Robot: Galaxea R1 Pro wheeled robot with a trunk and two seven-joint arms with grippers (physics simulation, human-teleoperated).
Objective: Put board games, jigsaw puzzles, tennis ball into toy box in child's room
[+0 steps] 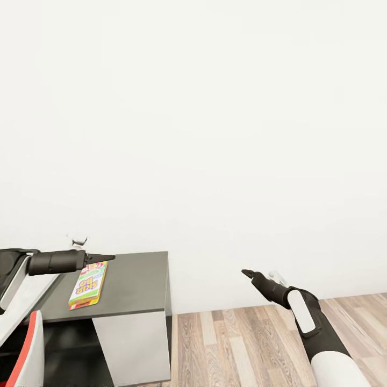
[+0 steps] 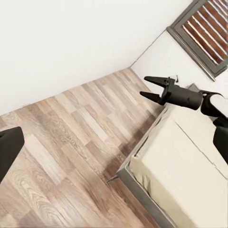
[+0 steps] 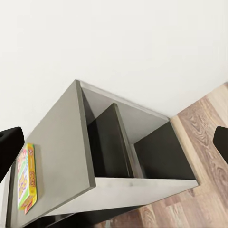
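The white wall takes up most of what faces the robot, with wood-plank floor below it and the beige bed off to one side, seen from the left wrist. The dark grey end of the table juts in at the left, and on it lies a flat board game with a bright green-and-yellow lid — nothing grips it. The left gripper hovers well above the table, only overlapping that box's far end in the head view; I cannot tell how wide it stands. The right gripper hangs over the floor, fingers apart, empty. The box lies close to the table's edge — a clumsy nudge could push it off.
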